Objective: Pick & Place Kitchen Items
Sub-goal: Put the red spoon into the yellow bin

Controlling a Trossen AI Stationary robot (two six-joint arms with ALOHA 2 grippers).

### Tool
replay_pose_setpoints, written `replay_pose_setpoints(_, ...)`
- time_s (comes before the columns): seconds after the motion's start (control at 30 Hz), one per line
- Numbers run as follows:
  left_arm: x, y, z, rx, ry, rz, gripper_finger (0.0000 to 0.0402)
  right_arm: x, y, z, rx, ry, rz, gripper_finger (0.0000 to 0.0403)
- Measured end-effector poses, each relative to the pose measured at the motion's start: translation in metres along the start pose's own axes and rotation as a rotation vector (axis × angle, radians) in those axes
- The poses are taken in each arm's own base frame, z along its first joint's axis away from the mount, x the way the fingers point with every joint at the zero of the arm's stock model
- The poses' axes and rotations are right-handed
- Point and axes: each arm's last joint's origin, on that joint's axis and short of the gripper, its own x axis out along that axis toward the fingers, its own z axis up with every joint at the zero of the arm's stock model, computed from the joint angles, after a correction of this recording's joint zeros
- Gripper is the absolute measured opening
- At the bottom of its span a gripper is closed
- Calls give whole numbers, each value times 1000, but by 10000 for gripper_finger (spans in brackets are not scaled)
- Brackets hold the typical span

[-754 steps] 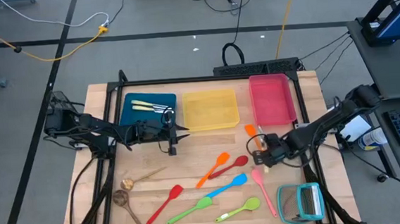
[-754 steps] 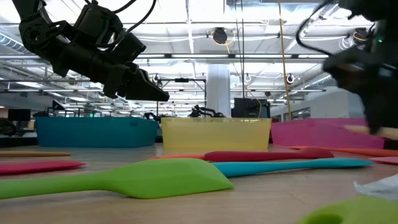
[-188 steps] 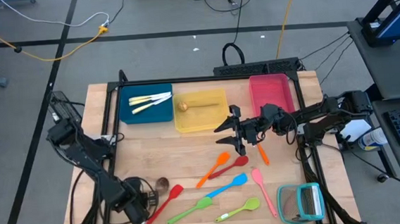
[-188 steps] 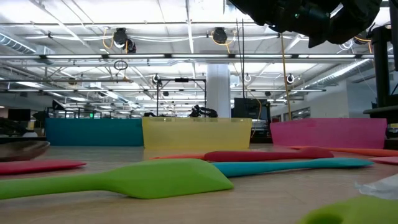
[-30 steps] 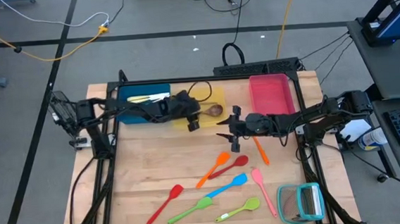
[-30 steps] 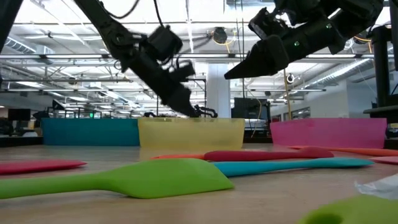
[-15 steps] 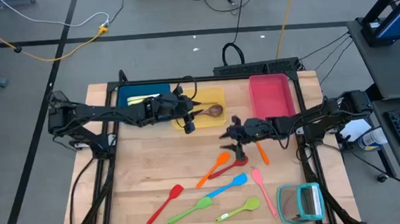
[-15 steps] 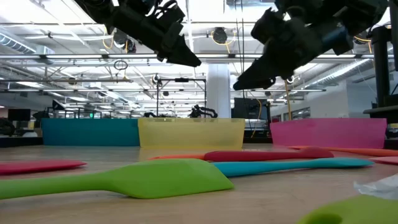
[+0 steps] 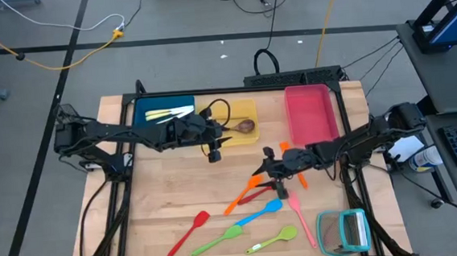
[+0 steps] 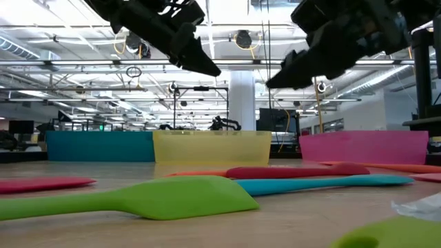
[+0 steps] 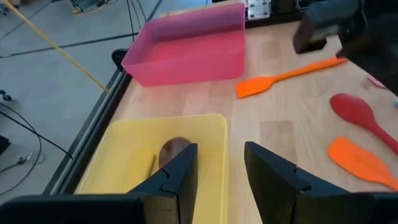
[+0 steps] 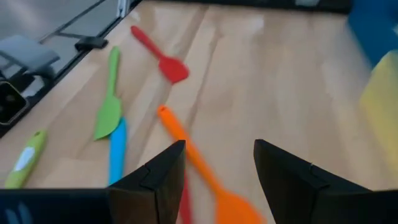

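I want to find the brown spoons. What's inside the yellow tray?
One brown wooden spoon lies inside the yellow tray. The left gripper and its arm cover the tray's near-left part, so anything lying there is hidden.

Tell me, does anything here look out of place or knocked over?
Nothing looks damaged or spilled. The one oddity is the teal rack, which lies near the table's front right corner, slightly askew, apart from the three trays along the back. The loose utensils scattered mid-table simply have not been sorted yet.
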Motion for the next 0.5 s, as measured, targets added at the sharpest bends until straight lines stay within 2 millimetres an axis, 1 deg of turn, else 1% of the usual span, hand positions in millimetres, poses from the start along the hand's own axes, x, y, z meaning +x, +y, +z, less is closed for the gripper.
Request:
replay_pose_setpoints(0.1,0,0,0,1,3,-2,136,11,10,-11,47,46,30,183)
replay_pose_setpoints(0.2,0,0,0,0,4,-2,136,27,19,-22,31,45,60,183)
replay_pose_setpoints(0.27,0,-1,-1,-1,10,-3,136,38,24,-33,1,56,75,183)
replay_pose_setpoints(0.4,0,-1,-3,-17,33,-8,136,54,27,-44,-44,8,86,183)
replay_pose_setpoints(0.5,0,-1,-5,-28,55,-12,136,61,26,-56,-7,43,83,183)
